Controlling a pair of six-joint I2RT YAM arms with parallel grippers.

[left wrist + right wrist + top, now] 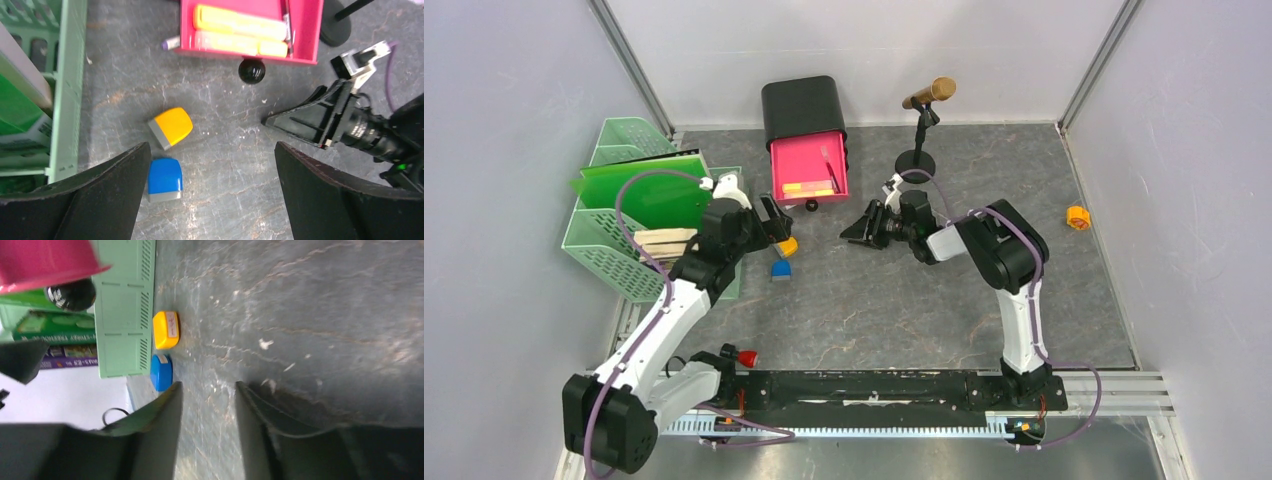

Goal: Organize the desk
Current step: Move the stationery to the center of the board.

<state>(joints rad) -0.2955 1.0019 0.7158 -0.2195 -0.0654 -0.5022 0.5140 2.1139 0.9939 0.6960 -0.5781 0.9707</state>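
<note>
The mint-green tray (pixel 596 256) stands left of the left gripper (pixel 211 150), whose wide-open, empty jaws hang over the marbled dark-grey desk (pixel 874 300) with a blue block (pixel 164 179) by its left finger and an orange block (pixel 172 126) just ahead, while the right gripper (pixel 208 386) to its right holds narrowly parted jaws, gripping nothing.

The left arm (pixel 659 335) and the right arm (pixel 1022 320) each have white link covers and black, rounded joint housings. A pale purple cable (pixel 620 212) runs in loops along each arm. The left gripper (pixel 212 150) and the right gripper (pixel 209 387) have black, wedge-shaped fingers (pixel 95 200). Both bases are black and stand on a black rail (pixel 874 388).
</note>
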